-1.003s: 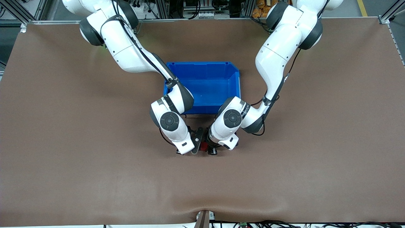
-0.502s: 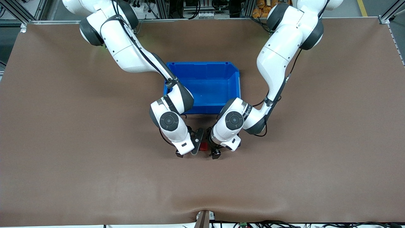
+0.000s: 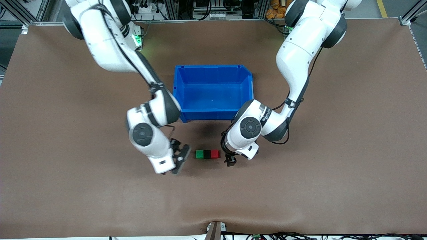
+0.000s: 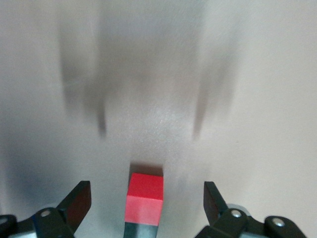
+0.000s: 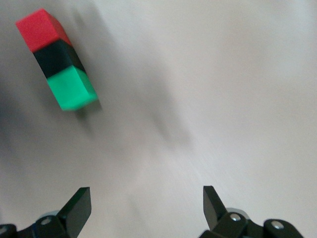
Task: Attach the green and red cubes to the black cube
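Observation:
The green cube (image 3: pixel 199 154), the black cube (image 3: pixel 207 154) and the red cube (image 3: pixel 215 153) lie joined in one row on the brown table, black in the middle. My left gripper (image 3: pixel 230 161) is open and holds nothing, just off the red end of the row. In the left wrist view the red cube (image 4: pixel 145 198) and a bit of the black cube (image 4: pixel 141 232) show between the spread fingers of the left gripper (image 4: pixel 146 201). My right gripper (image 3: pixel 179 156) is open and empty, apart from the green end. The right wrist view shows the green cube (image 5: pixel 73 88), the black cube (image 5: pixel 58 57) and the red cube (image 5: pixel 42 29), away from the right gripper (image 5: pixel 145 206).
A blue bin (image 3: pixel 206 66) stands on the table farther from the front camera than the cube row and looks empty. A small bracket (image 3: pixel 215 230) sits at the table's front edge, where the mat bulges.
Both grippers were close together around the cubes. Both have drawn back, the right arm a little way toward its own end of the table. The three-cube row now lies uncovered.

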Controlling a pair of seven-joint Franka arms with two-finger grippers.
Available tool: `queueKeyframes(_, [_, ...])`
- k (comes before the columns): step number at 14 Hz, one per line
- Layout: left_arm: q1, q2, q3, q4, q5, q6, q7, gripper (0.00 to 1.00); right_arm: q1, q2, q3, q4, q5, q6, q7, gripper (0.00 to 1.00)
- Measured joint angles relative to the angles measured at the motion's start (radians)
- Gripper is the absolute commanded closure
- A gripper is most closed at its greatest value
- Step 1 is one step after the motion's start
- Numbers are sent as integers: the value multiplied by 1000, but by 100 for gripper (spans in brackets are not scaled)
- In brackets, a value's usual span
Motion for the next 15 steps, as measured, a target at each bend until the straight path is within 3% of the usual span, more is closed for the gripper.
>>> queueKeyframes(7, [54,-160,-15,12,0,-219,200,0,-168,-202,-11,-28,0,-239,115,0])
queueKeyframes(12, [102,-333,-11,15,2,-455,613,0,-309,-310,-15,-38,-1,-402,280,0])
queueKeyframes(15, [153,-438,-10,14,4,-523,785,0,-340,-419,-36,-121,-57,-428,353,0])
